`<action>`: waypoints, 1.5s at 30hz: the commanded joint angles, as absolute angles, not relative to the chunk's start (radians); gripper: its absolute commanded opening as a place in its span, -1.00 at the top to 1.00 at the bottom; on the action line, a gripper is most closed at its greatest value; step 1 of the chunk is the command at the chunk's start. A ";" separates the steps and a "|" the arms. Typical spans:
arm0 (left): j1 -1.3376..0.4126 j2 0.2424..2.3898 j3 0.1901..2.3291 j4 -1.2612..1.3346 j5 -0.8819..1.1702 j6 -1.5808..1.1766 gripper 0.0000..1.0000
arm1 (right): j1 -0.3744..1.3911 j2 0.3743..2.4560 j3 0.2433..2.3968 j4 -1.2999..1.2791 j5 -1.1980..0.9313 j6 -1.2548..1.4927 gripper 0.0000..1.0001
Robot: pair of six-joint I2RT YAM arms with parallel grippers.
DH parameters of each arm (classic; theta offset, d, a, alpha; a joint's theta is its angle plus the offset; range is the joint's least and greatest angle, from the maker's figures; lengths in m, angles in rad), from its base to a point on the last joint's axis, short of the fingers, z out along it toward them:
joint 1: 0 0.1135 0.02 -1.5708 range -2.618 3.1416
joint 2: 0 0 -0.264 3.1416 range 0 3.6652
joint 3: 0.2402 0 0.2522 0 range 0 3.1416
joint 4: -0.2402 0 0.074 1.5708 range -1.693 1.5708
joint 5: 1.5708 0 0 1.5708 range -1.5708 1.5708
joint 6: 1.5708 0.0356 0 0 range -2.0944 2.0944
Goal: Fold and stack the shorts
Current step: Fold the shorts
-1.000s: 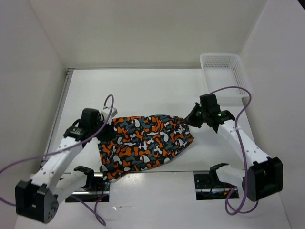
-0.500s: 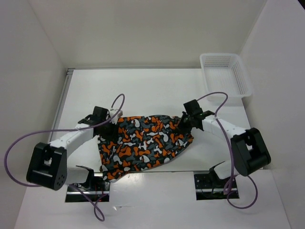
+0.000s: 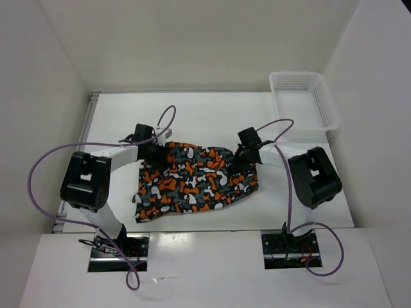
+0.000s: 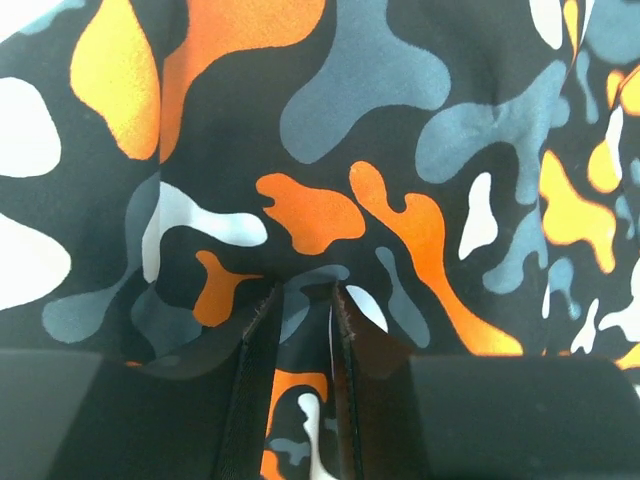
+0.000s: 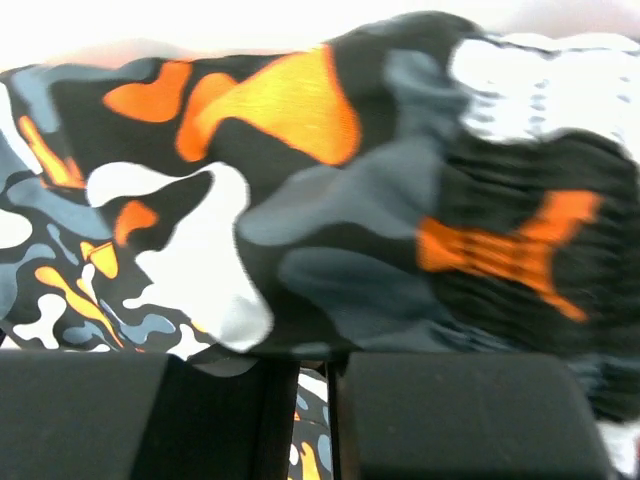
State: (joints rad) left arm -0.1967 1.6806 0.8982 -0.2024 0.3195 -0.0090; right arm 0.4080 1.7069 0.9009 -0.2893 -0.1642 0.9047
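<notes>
Shorts [image 3: 192, 183]: soft, rumpled cloth with orange, grey, black and white blotches, lying mid-table [image 3: 192, 119].
Left gripper [image 4: 302, 292] at their far-left corner: jaws nearly closed, pinching a fold.
Right gripper [image 5: 312, 362] at far-right corner, under ribbed waistband [image 5: 520, 230]: narrow slit, blurred, hold unclear.
Far right: white mesh basket [image 3: 324, 102], only its mesh showing.

Overhead top view; wrist views close on shorts [image 4: 330, 150].

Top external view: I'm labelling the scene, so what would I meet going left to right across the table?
left tool → shorts → right tool → white mesh basket
</notes>
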 commanded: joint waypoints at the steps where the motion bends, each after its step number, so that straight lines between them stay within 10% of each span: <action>1: -0.187 1.796 0.972 -0.172 0.285 0.000 0.32 | 0.413 1.770 0.991 -0.189 -0.144 0.913 0.64; 8: -0.138 1.876 1.201 -0.270 0.302 0.000 0.19 | 0.394 1.871 1.232 -0.288 -0.106 0.874 0.53; 14: -0.098 1.787 1.337 -0.383 0.324 0.000 -0.09 | 0.385 1.708 1.287 -0.322 -0.095 0.827 -0.46; 19: -0.089 1.657 1.373 -0.457 0.345 0.000 -0.56 | 0.385 1.545 1.287 -0.362 -0.095 0.792 -0.71; 23: -0.068 1.479 1.220 -0.489 0.367 0.000 -0.54 | 0.376 1.387 1.154 -0.383 -0.061 0.782 -0.71; 26: -0.040 1.344 1.015 -0.515 0.367 0.000 0.48 | 0.365 1.266 1.022 -0.393 -0.051 0.822 -0.49; 28: -0.028 1.266 0.916 -0.544 0.367 0.000 0.58 | 0.365 1.194 0.938 -0.414 -0.051 0.841 -0.33; 29: -0.019 1.244 0.875 -0.554 0.367 0.000 0.52 | 0.365 1.177 0.914 -0.414 -0.051 0.853 -0.30; 31: -0.009 1.198 0.775 -0.554 0.367 0.000 -0.47 | 0.365 1.148 0.858 -0.425 -0.061 0.853 -0.30; 34: -0.009 1.189 0.736 -0.529 0.370 0.000 -0.98 | 0.365 1.124 0.807 -0.425 -0.072 0.864 -0.30; 42: 0.002 1.250 0.715 -0.473 0.210 0.000 -0.98 | 0.365 1.124 0.784 -0.434 -0.081 0.854 -0.30; 45: 0.002 1.282 0.715 -0.457 0.201 0.000 -0.70 | 0.365 1.124 0.784 -0.434 -0.060 0.854 -0.33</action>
State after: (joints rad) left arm -0.0048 1.2541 0.7151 -0.4980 0.2401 -0.0055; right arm 0.3702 1.1538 0.7906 -0.4419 -0.0841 0.8555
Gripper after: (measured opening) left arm 0.878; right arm 0.661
